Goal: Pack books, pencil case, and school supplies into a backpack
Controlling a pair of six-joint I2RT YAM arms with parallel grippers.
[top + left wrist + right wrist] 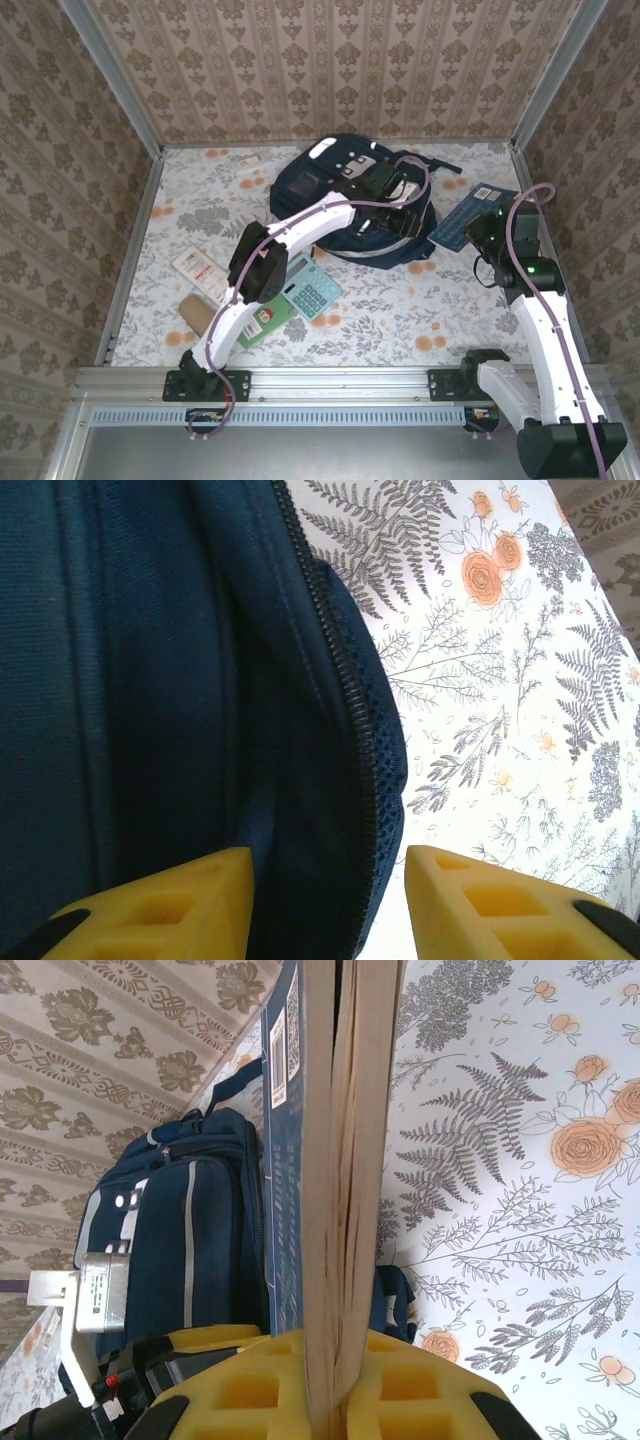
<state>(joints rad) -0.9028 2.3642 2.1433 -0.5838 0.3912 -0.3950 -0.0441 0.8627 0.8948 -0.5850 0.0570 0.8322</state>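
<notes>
Left gripper: my jaws stood partly apart, astride the zippered rim of the backpack. Fabric lay against one finger, with a sliver of light beside the other. The backpack lay at the far middle of the table. Right gripper: my jaws were clamped on the dark blue book, held edge-on just right of the backpack. Calculator, green book and pencil case lay near left, the calculator close to the backpack.

The bench lies open near centre and far left. The backpack blocks the far middle, the left arm slants up to it, and the dark blue book bars its right side.
</notes>
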